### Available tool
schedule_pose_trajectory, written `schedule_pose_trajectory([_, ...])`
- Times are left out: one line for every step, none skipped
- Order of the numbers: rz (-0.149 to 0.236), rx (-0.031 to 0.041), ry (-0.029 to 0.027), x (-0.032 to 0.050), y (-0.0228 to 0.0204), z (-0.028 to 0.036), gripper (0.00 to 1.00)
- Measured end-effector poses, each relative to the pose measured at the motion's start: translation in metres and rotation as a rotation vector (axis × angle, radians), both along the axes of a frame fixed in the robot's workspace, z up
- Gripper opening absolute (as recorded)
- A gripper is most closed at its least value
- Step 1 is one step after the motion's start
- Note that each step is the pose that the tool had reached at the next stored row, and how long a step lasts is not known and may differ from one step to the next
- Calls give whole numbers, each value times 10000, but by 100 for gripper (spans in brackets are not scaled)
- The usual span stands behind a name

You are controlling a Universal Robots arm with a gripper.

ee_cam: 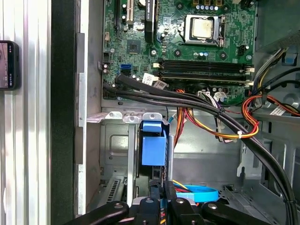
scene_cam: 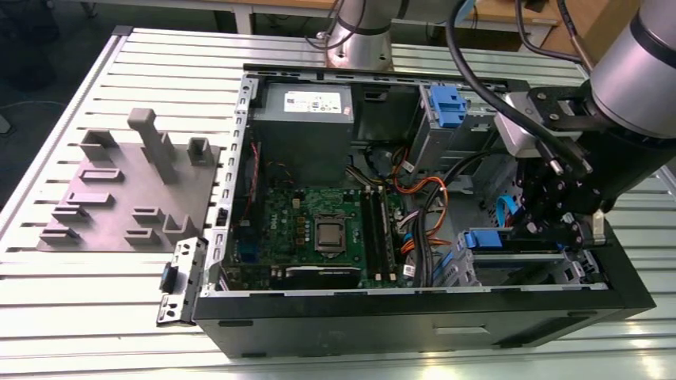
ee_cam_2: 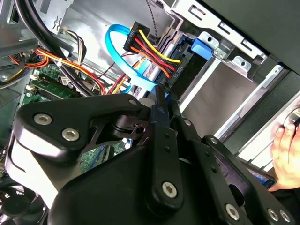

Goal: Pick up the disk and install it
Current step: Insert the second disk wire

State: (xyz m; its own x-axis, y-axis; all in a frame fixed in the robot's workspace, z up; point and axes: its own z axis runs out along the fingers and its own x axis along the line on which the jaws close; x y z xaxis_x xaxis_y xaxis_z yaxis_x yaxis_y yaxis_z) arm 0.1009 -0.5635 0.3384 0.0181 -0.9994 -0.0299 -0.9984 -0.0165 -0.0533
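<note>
The disk sits on edge in the drive cage at the front corner of the open computer case [scene_cam: 423,317]. Its blue carrier tab [scene_cam: 488,239] faces the motherboard, and the second wrist view shows a blue tab at the disk's other end. A blue data cable and a red-yellow-black power plug [ee_cam_2: 140,43] join the disk's end. My gripper [scene_cam: 575,229] hangs over that cage. Its black fingers [ee_cam: 161,188] [ee_cam_2: 161,96] stand nearly shut, tips right at the disk's cabled end, most likely with something thin clamped between them.
A second blue caddy [scene_cam: 449,107] sits in the upper bay beside the grey power supply [scene_cam: 306,107]. Cable bundles [ee_cam: 211,117] cross between motherboard [scene_cam: 317,229] and cage. A grey fixture block [scene_cam: 127,190] lies at the exterior view's left. A person's hand [ee_cam_2: 286,150] rests outside the case.
</note>
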Motion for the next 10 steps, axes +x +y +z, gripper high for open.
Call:
schedule_pose_trajectory([0,0,0,1,0,-2,16])
schedule_pose_trajectory([0,1,0,2,0,-5,16])
schedule_pose_trajectory([-1,1,0,3,0,-9,16])
schedule_pose_trajectory([-1,2,0,3,0,-13,16])
schedule_pose_trajectory([-1,1,0,4,0,-16,16])
schedule_pose_trajectory([-1,0,0,4,0,-19,16])
schedule_pose_trajectory([-1,1,0,4,0,-22,16])
schedule_pose_trajectory([-1,0,-1,5,0,-25,16])
schedule_pose_trajectory([0,1,-1,5,0,-29,16])
schedule_pose_trajectory([-1,6,-1,5,0,-34,16])
